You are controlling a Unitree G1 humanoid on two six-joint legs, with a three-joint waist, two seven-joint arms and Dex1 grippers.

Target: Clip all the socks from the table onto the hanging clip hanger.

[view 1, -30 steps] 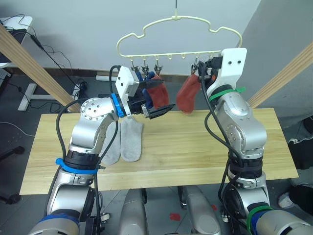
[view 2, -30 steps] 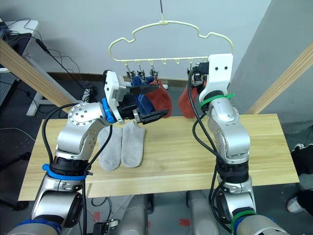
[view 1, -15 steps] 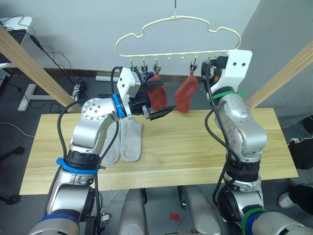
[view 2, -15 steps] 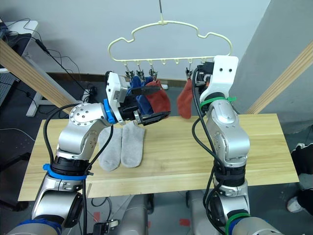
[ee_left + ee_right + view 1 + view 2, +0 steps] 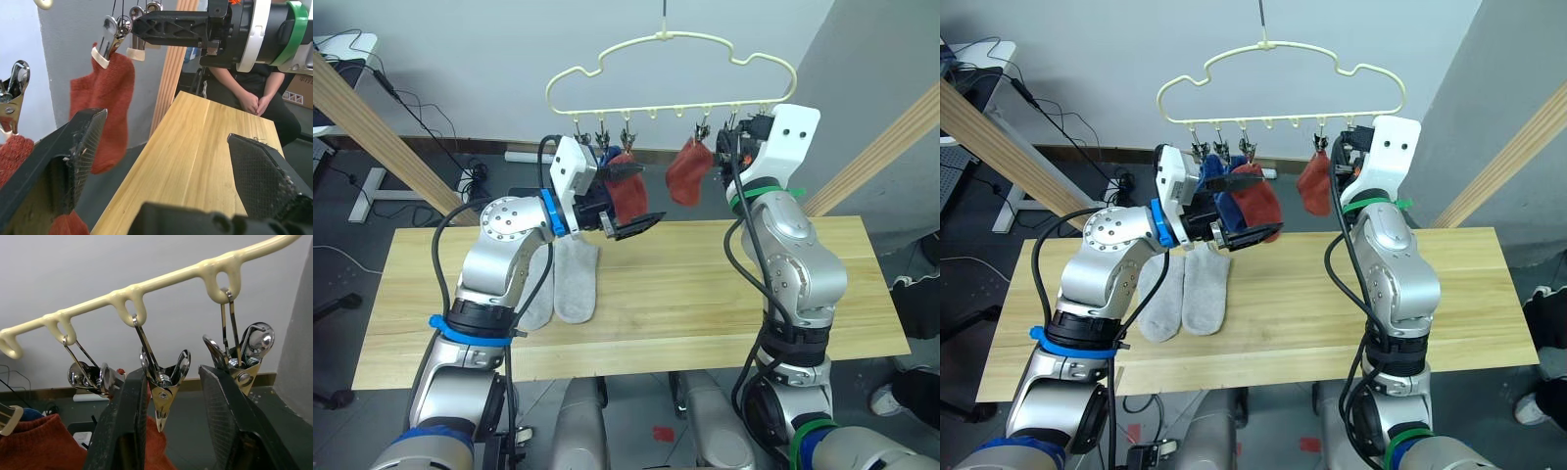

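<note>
The pale yellow clip hanger (image 5: 671, 69) hangs above the table (image 5: 705, 294). From its left clips hang a rust-red sock (image 5: 628, 194) and blue socks (image 5: 1224, 203), partly hidden by my left gripper (image 5: 649, 196), which is open right in front of them. A second rust-red sock (image 5: 686, 170) hangs from a clip further right. My right gripper (image 5: 172, 372) is open just right of that sock, with an empty metal clip (image 5: 164, 396) between its fingers. Two light grey socks (image 5: 570, 276) lie side by side on the table's left part.
Square-edged wooden beams (image 5: 372, 127) (image 5: 886, 142) slant up on both sides of the table. Cables and a desk frame lie on the floor behind. A seated person (image 5: 249, 93) shows beyond the table's far end in the left wrist view.
My right gripper has barely moved and is still just right of the second rust-red sock. That sock now hangs from its clip and has swung up. The left gripper has barely moved.
</note>
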